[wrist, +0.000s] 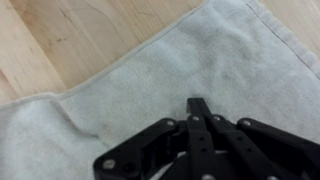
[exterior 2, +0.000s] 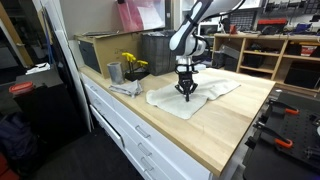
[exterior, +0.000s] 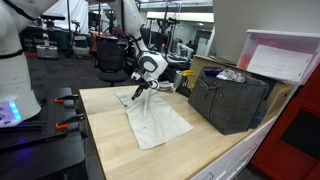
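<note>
A white cloth (exterior: 155, 120) lies spread on the light wooden table (exterior: 110, 140); it also shows in an exterior view (exterior 2: 190, 98) and fills the wrist view (wrist: 130, 90). My gripper (exterior: 138, 93) slants down at the cloth's far end, also seen in an exterior view (exterior 2: 185, 93). In the wrist view its black fingers (wrist: 197, 103) are closed together with the tips close to the cloth. A small fold runs in the cloth to the left of the fingertips. The cloth's edge and bare wood show along the top of the wrist view.
A dark crate (exterior: 228, 100) stands on the table beside the cloth, with a white-lidded bin (exterior: 285, 60) behind it. In an exterior view a grey cup (exterior 2: 115, 72) and yellow flowers (exterior 2: 133, 64) stand near the table's back. Clamps (exterior 2: 290, 112) sit at the table's side.
</note>
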`<control>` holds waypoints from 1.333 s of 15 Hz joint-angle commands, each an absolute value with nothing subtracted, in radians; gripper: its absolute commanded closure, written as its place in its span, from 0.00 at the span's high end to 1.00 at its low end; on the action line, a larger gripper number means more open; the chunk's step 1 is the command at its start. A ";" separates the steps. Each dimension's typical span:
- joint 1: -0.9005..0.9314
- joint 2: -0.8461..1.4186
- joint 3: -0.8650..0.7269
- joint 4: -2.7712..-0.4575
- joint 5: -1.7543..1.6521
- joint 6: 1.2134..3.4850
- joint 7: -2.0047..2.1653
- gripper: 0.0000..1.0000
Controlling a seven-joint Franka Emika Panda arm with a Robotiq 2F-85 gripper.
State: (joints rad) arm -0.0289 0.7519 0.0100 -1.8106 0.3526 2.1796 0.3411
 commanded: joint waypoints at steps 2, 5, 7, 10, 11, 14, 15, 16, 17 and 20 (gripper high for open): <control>0.011 0.724 0.002 -1.881 0.330 2.235 0.330 0.00; 0.038 0.723 0.011 -1.898 0.300 2.249 0.317 0.00; 0.045 0.716 0.026 -1.915 0.302 2.238 0.303 0.00; 0.055 0.703 0.048 -1.945 0.309 2.225 0.278 0.00; 0.058 0.699 0.052 -1.954 0.309 2.225 0.273 0.00; 0.062 0.689 0.065 -1.972 0.314 2.218 0.257 0.00; 0.061 0.684 0.069 -1.979 0.317 2.215 0.252 0.00; 0.058 0.680 0.076 -1.984 0.321 2.210 0.242 0.00; 0.058 0.677 0.081 -1.989 0.322 2.207 0.235 0.00; 0.071 0.661 0.066 -2.005 0.305 2.244 0.245 0.00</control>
